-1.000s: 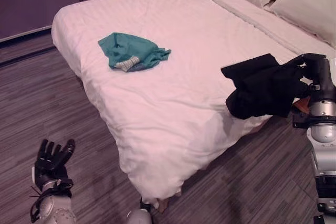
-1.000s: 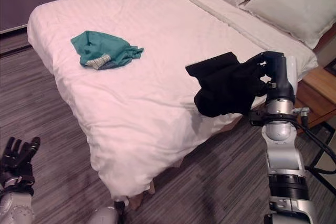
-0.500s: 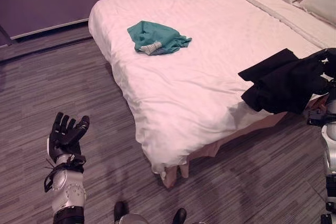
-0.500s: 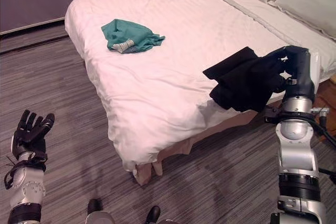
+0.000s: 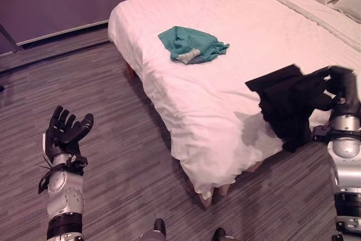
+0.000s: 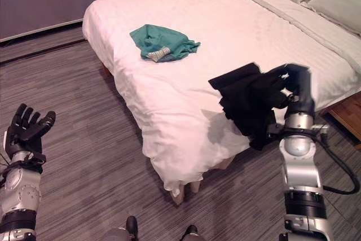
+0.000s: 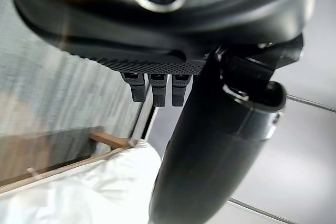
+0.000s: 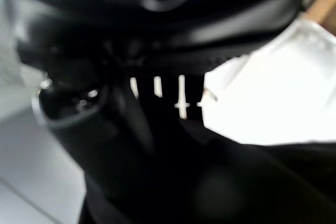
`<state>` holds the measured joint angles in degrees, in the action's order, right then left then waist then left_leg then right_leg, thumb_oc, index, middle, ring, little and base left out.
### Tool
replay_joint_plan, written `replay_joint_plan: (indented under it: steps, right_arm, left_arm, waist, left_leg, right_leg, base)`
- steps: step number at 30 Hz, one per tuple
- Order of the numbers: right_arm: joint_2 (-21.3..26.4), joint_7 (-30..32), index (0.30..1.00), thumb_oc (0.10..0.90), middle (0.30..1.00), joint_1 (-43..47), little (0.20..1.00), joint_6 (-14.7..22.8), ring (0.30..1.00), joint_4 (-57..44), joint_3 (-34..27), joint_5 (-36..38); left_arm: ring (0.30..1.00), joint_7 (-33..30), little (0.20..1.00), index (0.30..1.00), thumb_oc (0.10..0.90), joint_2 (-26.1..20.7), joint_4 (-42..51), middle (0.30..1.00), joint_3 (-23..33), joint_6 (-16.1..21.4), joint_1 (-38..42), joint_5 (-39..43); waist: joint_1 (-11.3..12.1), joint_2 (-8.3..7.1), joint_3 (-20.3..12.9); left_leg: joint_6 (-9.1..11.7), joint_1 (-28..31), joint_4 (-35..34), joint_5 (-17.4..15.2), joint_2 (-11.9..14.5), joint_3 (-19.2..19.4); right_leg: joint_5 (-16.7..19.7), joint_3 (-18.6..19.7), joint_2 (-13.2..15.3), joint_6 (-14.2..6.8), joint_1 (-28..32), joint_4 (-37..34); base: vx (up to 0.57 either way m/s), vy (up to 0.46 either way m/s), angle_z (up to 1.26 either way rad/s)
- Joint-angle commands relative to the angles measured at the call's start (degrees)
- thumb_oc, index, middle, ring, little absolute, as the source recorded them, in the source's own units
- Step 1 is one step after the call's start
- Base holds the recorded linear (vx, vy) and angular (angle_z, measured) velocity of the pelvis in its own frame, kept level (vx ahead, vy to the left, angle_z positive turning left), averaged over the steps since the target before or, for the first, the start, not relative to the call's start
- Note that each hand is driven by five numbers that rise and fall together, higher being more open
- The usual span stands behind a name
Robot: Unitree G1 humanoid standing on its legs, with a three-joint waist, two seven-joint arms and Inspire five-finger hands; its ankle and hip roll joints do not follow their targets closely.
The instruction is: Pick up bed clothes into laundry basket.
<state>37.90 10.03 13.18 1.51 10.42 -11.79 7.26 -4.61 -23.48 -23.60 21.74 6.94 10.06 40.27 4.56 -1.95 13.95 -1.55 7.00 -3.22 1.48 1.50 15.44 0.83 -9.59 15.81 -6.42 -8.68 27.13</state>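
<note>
The right hand (image 6: 298,80) is curled tight on the black cloth (image 6: 248,103), which hangs by the bed (image 6: 186,117) side edge; keep squeezing, carry slowly; left hand (image 5: 66,134) spread, empty; green cloth (image 5: 193,45) waits near the foot edge.

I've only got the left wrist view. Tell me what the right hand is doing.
Observer: The right hand is shut on a black garment, held up beside the bed.
Operator: Report what's left on the bed.
Observer: A teal garment lies bunched on the cover, near the foot end.
Operator: Give me the left hand's position.
Observer: The left hand is open, raised over the floor, apart from the bed.
</note>
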Motion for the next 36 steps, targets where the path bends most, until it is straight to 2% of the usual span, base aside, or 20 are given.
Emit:
replay_joint_plan:
  steps: [1, 2, 3, 4, 5, 6, 7, 9, 10, 12, 17, 18, 23, 30, 36]
  right_arm:
    - [4.8, 2.8, 0.3, 0.4, 0.3, 6.0, 0.3, 4.8, 0.3, -3.1, -6.2, 2.6]
    - [5.2, 3.0, 0.3, 0.4, 0.3, 5.6, 0.3, 5.0, 0.3, -3.2, -6.8, 2.8]
    - [5.2, 3.0, 0.3, 0.4, 0.3, 5.5, 0.3, 5.0, 0.3, -3.2, -6.9, 2.9]
    - [6.4, 3.4, 0.3, 0.4, 0.3, 4.9, 0.3, 5.5, 0.3, -2.3, -7.0, 3.2]
    - [6.8, 3.3, 0.3, 0.4, 0.3, 4.5, 0.3, 5.4, 0.3, -2.2, -7.5, 3.0]
    - [6.2, 2.9, 0.3, 0.4, 0.3, 4.2, 0.3, 5.3, 0.3, -2.8, -8.0, 3.1]
    - [5.8, 3.0, 0.3, 0.4, 0.3, 3.7, 0.3, 5.6, 0.3, -3.1, -8.4, 3.3]
    - [4.9, 3.0, 0.3, 0.4, 0.3, 4.2, 0.3, 5.9, 0.3, -3.4, -8.6, 3.2]
    - [4.8, 2.7, 0.3, 0.4, 0.3, 4.4, 0.3, 5.8, 0.3, -3.3, -8.7, 3.3]
    - [4.2, 2.4, 0.3, 0.4, 0.3, 4.2, 0.3, 6.0, 0.3, -3.1, -8.7, 3.5]
    - [3.8, 1.5, 0.3, 0.4, 0.3, 4.3, 0.3, 5.7, 0.3, -3.3, -7.9, 2.8]
    - [8.8, -2.0, 0.3, 0.4, 0.3, 1.6, 0.3, 8.8, 0.3, 0.3, -14.7, 24.7]
    - [8.5, -1.3, 0.3, 0.4, 0.3, 0.5, 0.3, 8.9, 0.3, -0.7, -16.2, 24.1]
    - [8.7, -1.1, 0.3, 0.4, 0.3, -1.4, 0.3, 7.7, 0.3, -0.6, -17.3, 20.7]
    - [8.1, -0.8, 0.3, 0.4, 0.3, -2.6, 0.3, 7.9, 0.3, -0.6, -18.3, 20.1]
  left_arm:
    - [0.9, 0.6, 0.9, 0.9, 0.8, -6.1, 8.0, 0.9, -2.5, 4.4, 3.9, -3.6]
    - [0.9, 0.6, 0.9, 0.9, 0.8, -5.9, 8.0, 0.9, -2.9, 4.3, 4.2, -3.7]
    - [0.9, 0.6, 0.9, 0.9, 0.8, -5.9, 8.0, 0.9, -3.0, 4.3, 4.3, -3.7]
    - [0.9, 0.0, 0.9, 0.9, 0.8, -5.6, 6.6, 0.9, -3.9, 4.1, 4.3, -4.9]
    - [0.9, 0.1, 0.9, 0.9, 0.8, -5.2, 6.8, 0.9, -4.1, 3.9, 4.5, -4.9]
    - [0.9, 0.4, 0.9, 0.9, 0.8, -4.2, 6.6, 0.9, -3.1, 4.0, 3.6, -4.3]
    - [0.9, 0.5, 0.9, 0.9, 0.8, -3.6, 6.8, 0.9, -2.6, 4.0, 3.0, -4.2]
    - [0.9, 0.2, 0.9, 0.9, 0.8, -2.3, 7.4, 0.9, -1.5, 4.2, 0.5, -4.1]
    - [0.9, 0.4, 0.9, 0.9, 0.8, -2.1, 7.9, 0.9, -0.8, 3.9, -0.6, -4.4]
    - [0.9, 1.2, 0.9, 0.9, 0.8, -2.3, 7.3, 0.9, -0.5, 3.6, -1.1, -4.5]
    - [0.9, 1.3, 0.9, 0.9, 0.8, -1.7, 7.5, 0.9, 0.2, 3.6, -1.5, -4.5]
    - [0.9, 2.7, 0.9, 0.9, 0.8, -4.5, 6.7, 0.9, -1.7, 2.9, -2.3, -3.0]
    - [0.9, 3.1, 0.9, 0.9, 0.8, -4.3, 7.1, 0.9, -3.2, 2.4, -1.7, -3.4]
    - [0.9, 3.2, 0.9, 0.9, 0.8, -3.2, 7.7, 0.9, -3.0, 1.7, -2.5, -4.4]
    - [0.9, 3.1, 0.9, 0.9, 0.8, -3.4, 7.9, 0.9, -3.6, 1.8, -1.4, -4.6]
  waist:
    - [-2.7, -2.68, -5.0]
    - [-3.2, -3.1, -5.0]
    - [-3.2, -3.04, -5.1]
    - [-4.1, -4.2, -5.3]
    - [-4.3, -3.98, -5.8]
    - [-4.0, -4.29, -6.5]
    - [-4.0, -4.33, -6.9]
    - [-2.7, -4.24, -7.9]
    - [-2.4, -4.18, -8.3]
    - [-2.1, -4.21, -8.7]
    - [-1.5, -4.5, -9.2]
    - [-3.8, -6.38, -7.3]
    - [-4.6, -5.58, -8.3]
    - [-4.9, -5.8, -8.4]
    - [-5.6, -5.21, -8.7]
  left_leg:
    - [0.1, -0.6, -1.7, -0.7, 0.0, -5.3]
    - [0.1, -1.0, -1.8, -0.5, -0.6, -6.2]
    - [0.2, -1.1, -1.8, -0.5, -0.5, -6.3]
    - [-0.2, -1.3, -1.8, -1.4, -2.1, -7.9]
    - [-0.2, -1.7, -1.8, -0.9, -2.6, -8.9]
    - [-0.4, -1.5, -1.8, -1.4, -2.8, -8.7]
    - [-0.5, -1.6, -1.8, -1.4, -3.1, -8.7]
    - [-0.5, -1.5, -1.8, -1.5, -3.0, -8.0]
    - [-0.5, -1.6, -1.8, -1.4, -3.0, -7.9]
    - [-0.5, -1.7, -1.8, -1.4, -3.0, -8.5]
    - [-0.2, -2.0, -1.8, -0.6, -3.1, -8.5]
    - [4.9, -7.1, 8.6, -2.3, 4.5, -11.1]
    - [3.8, -2.9, 1.3, -1.0, 2.5, -10.2]
    - [2.8, -0.8, -0.4, -0.7, 1.9, -8.8]
    - [2.9, 0.4, -0.8, -1.5, 2.0, -8.4]
  right_leg:
    - [1.1, 2.8, -11.4, -0.4, 1.2, -9.8]
    - [1.3, 4.5, -13.3, 0.0, 1.0, -12.6]
    - [1.4, 4.4, -13.4, 0.0, 1.2, -13.2]
    - [1.9, 8.5, -16.4, 0.6, 1.6, -20.0]
    - [2.3, 10.2, -16.1, 0.6, 4.0, -21.2]
    - [2.8, 9.3, -15.6, 0.6, 5.0, -22.7]
    - [3.0, 10.1, -16.2, 0.7, 5.9, -24.0]
    - [4.5, 7.9, -15.5, -0.1, 7.8, -27.2]
    - [5.1, 8.1, -15.5, -0.1, 8.4, -28.1]
    - [5.2, 8.6, -16.1, 0.3, 9.1, -29.0]
    - [5.6, 7.4, -15.3, 0.5, 9.9, -29.3]
    - [1.5, 2.4, -13.7, 2.8, 12.4, -26.8]
    - [2.0, 2.9, -13.9, 2.0, 13.1, -27.7]
    - [1.9, 4.4, -13.9, 2.1, 13.1, -27.3]
    - [0.9, 5.2, -14.2, 2.0, 13.5, -27.0]
  base:
    - [0.13, 0.124, 0.5]
    - [0.07, 0.025, 0.26]
    - [0.06, 0.017, 0.55]
    - [0.05, 0.041, 0.63]
    - [0.09, 0.039, 0.65]
    - [0.07, 0.015, 0.66]
    - [0.14, -0.022, 0.61]
    - [0.09, -0.026, 0.24]
    - [0.03, -0.012, -0.19]
    - [0.04, -0.031, -0.15]
    - [0.01, -0.026, 0.01]
    - [0.03, 0.024, 0.02]
    - [0.09, 0.105, 0.25]
    - [0.05, 0.017, -0.06]
    - [0.04, -0.031, -0.06]
